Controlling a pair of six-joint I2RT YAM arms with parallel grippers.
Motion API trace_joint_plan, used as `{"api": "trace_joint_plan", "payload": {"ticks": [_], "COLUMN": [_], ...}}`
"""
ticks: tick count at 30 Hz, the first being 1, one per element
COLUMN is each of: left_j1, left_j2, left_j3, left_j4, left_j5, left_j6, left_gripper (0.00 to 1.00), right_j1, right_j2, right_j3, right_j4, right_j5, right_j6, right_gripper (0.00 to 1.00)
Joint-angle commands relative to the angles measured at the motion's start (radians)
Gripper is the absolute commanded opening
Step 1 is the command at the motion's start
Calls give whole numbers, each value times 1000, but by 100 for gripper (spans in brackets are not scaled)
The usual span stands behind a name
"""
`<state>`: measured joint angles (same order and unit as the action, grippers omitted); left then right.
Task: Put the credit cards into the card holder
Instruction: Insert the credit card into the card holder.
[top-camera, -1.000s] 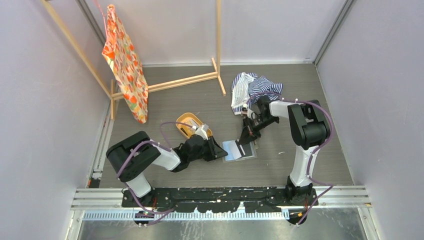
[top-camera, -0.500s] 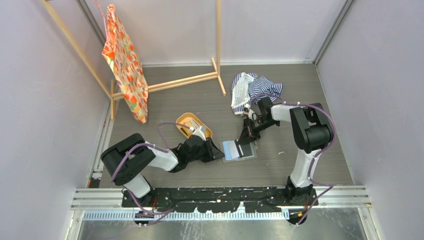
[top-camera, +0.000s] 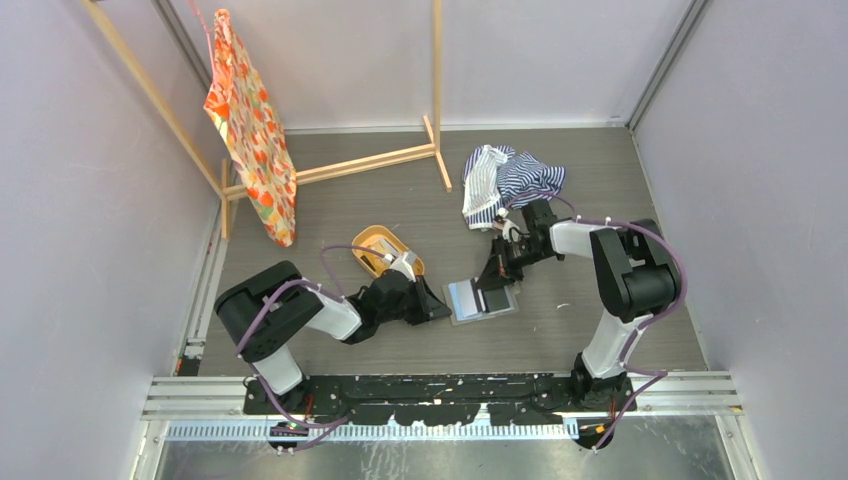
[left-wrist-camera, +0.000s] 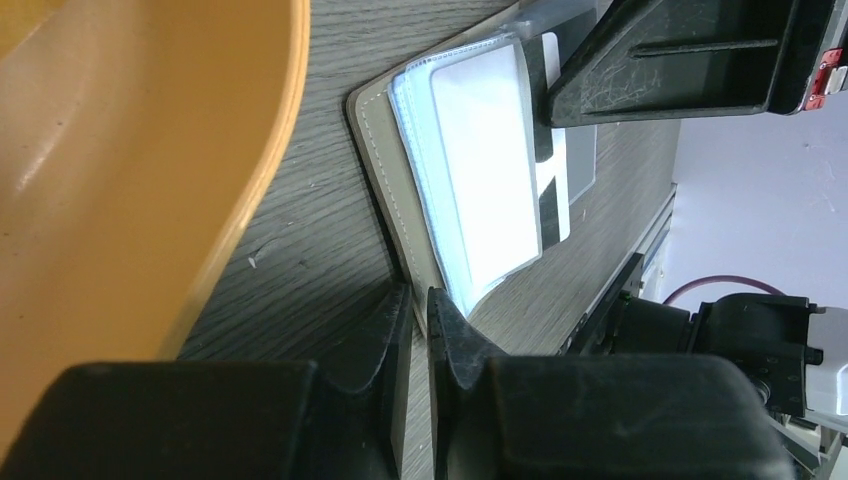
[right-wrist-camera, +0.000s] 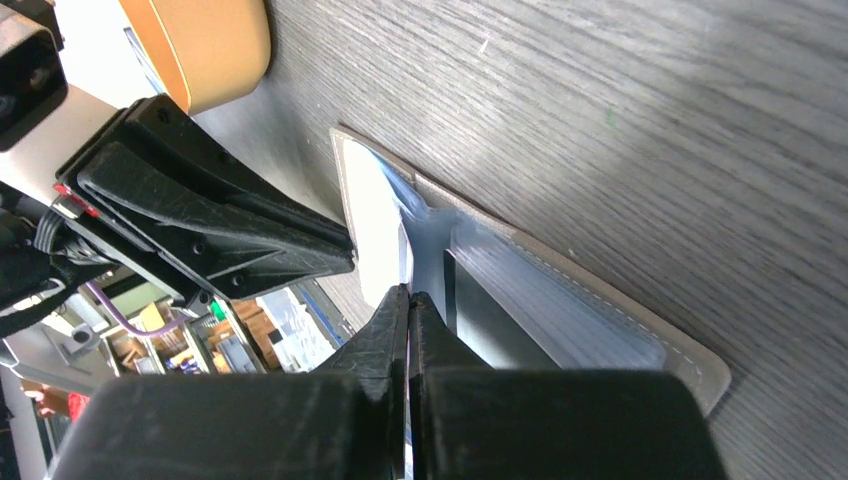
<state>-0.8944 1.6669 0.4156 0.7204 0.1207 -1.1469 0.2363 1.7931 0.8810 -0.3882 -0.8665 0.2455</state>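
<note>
Card holder (top-camera: 470, 300): lies open on the grey tabletop (top-camera: 400, 200), lower middle of the top view, between the two grippers. Its grey-brown cover is down and its clear, pale sleeves (left-wrist-camera: 480, 170) are fanned upward.

Left gripper (left-wrist-camera: 420, 297): low over the tabletop, tips at the holder's edge, bottom centre of the left wrist view. Jaws nearly together, with only a dark slit between them. Cannot tell whether they pinch the cover.

Right gripper (right-wrist-camera: 408, 297): tips down on the holder's sleeves, centre of the right wrist view. Jaws together, with no credit card to be seen between them.

Credit card: white with a dark stripe. In the left wrist view it sits just below the right gripper, its lower end among the sleeves. Cannot tell how far in it is.

Orange tray (top-camera: 378, 240): near the holder, up and to the left of it in the top view, not touching. It fills the upper left of the left wrist view.

Striped cloth (top-camera: 515, 175): crumpled, upper right of centre in the top view.

Wooden rack (top-camera: 380, 160): at the back of the tabletop. An orange patterned cloth (top-camera: 250, 130) hangs from it, upper left.
</note>
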Motion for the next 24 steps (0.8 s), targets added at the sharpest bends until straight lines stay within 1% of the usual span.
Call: {"api": "trace_joint_plan", "payload": {"ticks": [1, 6, 12, 20, 24], "left_j1": [3, 2, 3, 3, 3], "left_j2": [43, 46, 53, 62, 56], "left_j3": [0, 2, 6, 15, 17], "left_j4": [-37, -35, -30, -26, -28], "left_j5": [11, 14, 15, 19, 16], "left_j6": [-4, -5, -5, -6, -4], "left_gripper": [13, 13, 12, 12, 12], "right_j1": [14, 20, 30, 54, 56], "right_j2": [-42, -48, -14, 14, 42], "right_j3": [-30, -34, 20, 51, 63], "right_j4": [97, 81, -4, -34, -48], "right_j5": [26, 20, 6, -4, -15], "right_j6": [51, 42, -14, -38, -39], "right_gripper": [1, 4, 7, 12, 13]}}
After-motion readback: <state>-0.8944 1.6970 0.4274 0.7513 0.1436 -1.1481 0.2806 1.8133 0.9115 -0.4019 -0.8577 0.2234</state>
